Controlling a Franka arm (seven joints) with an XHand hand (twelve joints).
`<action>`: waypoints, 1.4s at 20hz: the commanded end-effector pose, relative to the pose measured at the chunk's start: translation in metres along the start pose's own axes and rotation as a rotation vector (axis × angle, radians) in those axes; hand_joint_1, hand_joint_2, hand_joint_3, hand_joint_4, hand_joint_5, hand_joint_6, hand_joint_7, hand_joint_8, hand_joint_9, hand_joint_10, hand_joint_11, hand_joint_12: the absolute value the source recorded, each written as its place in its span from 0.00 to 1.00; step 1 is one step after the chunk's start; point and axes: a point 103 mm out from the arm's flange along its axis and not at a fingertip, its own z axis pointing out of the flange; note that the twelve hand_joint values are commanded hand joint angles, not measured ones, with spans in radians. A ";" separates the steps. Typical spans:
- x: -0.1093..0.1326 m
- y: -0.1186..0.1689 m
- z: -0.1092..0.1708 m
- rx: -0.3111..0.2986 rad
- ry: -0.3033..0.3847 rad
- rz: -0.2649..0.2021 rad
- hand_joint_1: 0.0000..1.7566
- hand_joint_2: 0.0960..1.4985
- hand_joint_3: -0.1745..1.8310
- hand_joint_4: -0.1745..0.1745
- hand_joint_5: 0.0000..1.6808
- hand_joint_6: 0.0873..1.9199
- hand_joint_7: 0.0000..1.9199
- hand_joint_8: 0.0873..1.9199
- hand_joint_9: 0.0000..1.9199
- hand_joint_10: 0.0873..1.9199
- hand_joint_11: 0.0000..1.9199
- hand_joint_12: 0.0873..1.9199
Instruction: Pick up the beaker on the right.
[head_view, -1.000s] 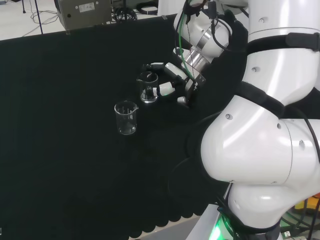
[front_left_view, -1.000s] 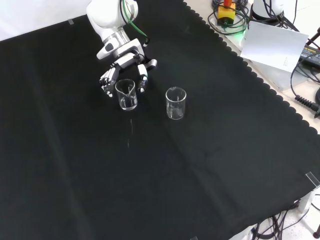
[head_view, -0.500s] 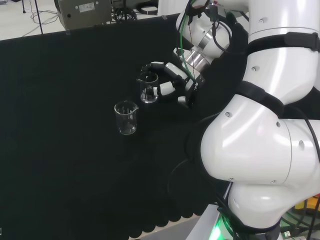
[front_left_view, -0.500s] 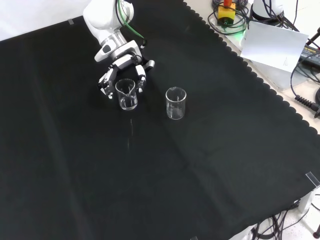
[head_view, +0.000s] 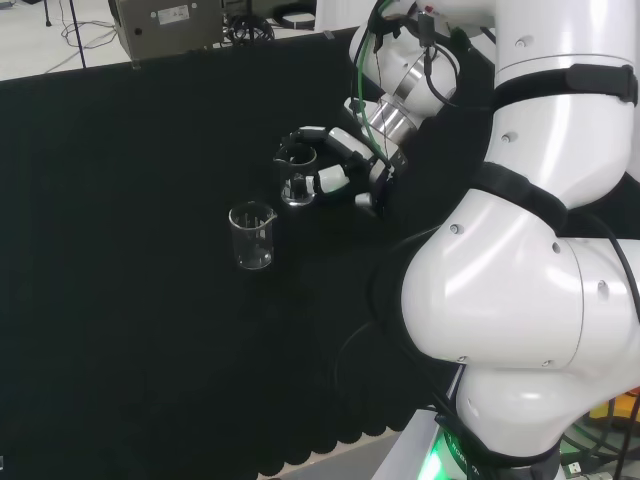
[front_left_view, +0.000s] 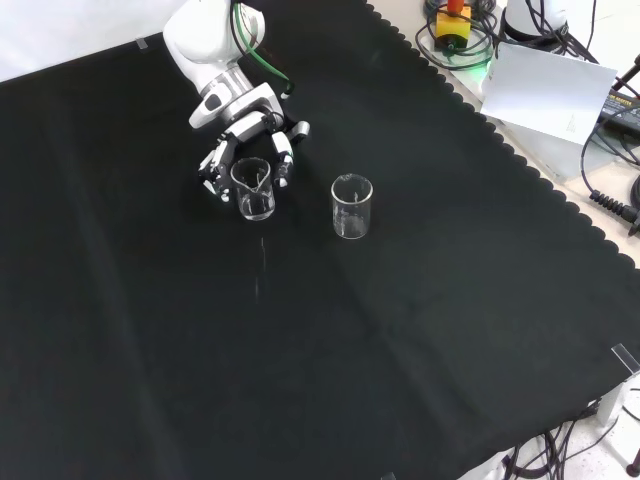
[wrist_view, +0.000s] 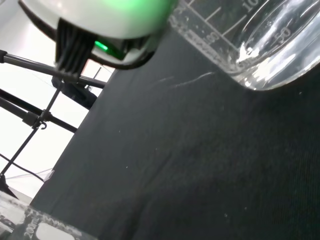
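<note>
Fingers (front_left_view: 283, 161) of the black and white hand (front_left_view: 245, 150) curl partway round the small clear glass beaker (front_left_view: 254, 189), standing on the black cloth (front_left_view: 320, 330); whether they touch is unclear. Light, slippery, breakable — best held mid-wall.

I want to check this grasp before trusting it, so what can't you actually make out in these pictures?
- Contact: in the head view the hand curls round the beaker, but clear glass and overlapping fingers hide whether they touch it.
- Lift: neither the head nor the front view settles whether its base is off the cloth.
- Contents: the other beaker looks empty; clear liquid would not show.
</note>
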 end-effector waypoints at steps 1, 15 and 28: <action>0.004 0.005 0.003 0.013 0.003 -0.006 0.57 0.28 0.40 0.40 0.33 0.38 0.33 0.34 0.40 0.26 0.15 0.68; 0.000 0.006 0.004 0.013 0.026 0.012 0.59 0.30 0.41 0.46 0.46 0.39 0.38 0.32 0.45 0.24 0.22 0.66; 0.011 0.014 -0.005 0.000 -0.090 0.049 0.67 0.39 0.37 0.53 0.81 0.16 0.64 0.21 0.70 0.12 0.59 0.45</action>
